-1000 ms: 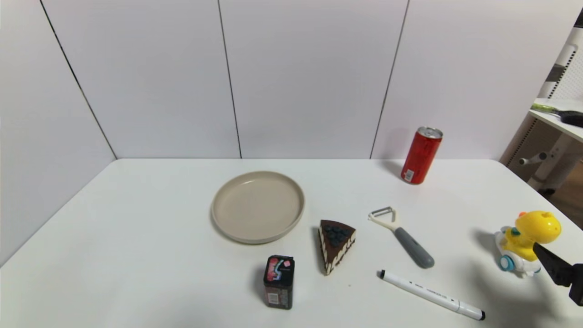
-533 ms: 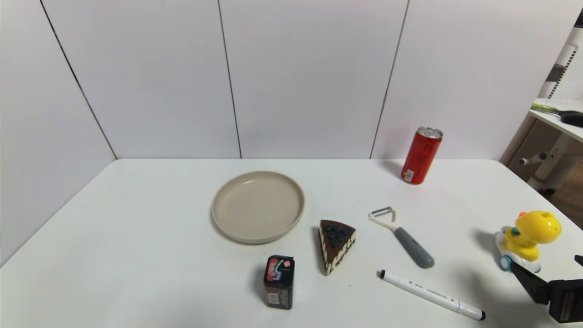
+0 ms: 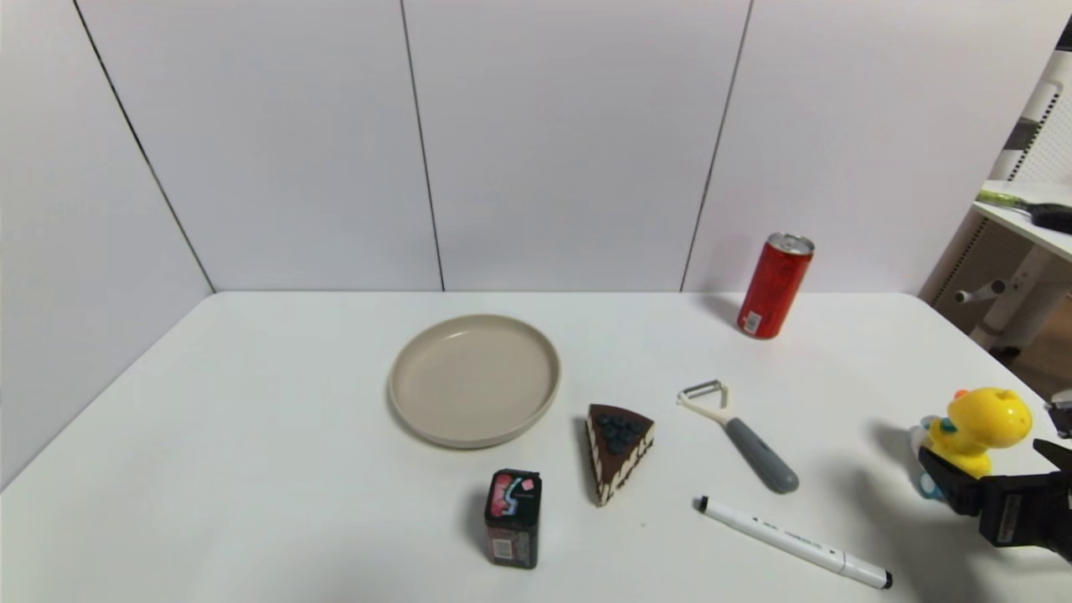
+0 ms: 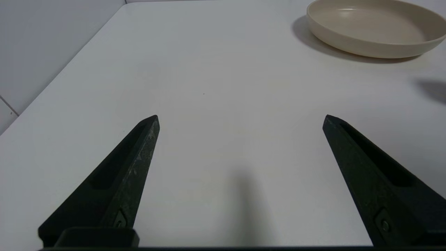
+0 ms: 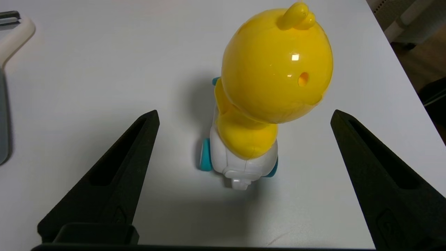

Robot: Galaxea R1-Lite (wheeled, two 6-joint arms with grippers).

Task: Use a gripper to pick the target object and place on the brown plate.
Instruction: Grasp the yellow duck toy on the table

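right gripper fingers spread wide (nothing held), flanking the duck untouched.

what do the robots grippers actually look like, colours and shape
Both look alike. The right gripper has two matte black fingers that taper to blunt points, each with a long recessed slot and a small screw near its base. The left gripper has the same black wedge fingers, lightly scuffed. In the head view the right gripper's black body carries a small pale label.

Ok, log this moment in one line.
phase: pre-grasp | right gripper: open, straddling duck toy | left gripper: open, idle | brown plate: empty
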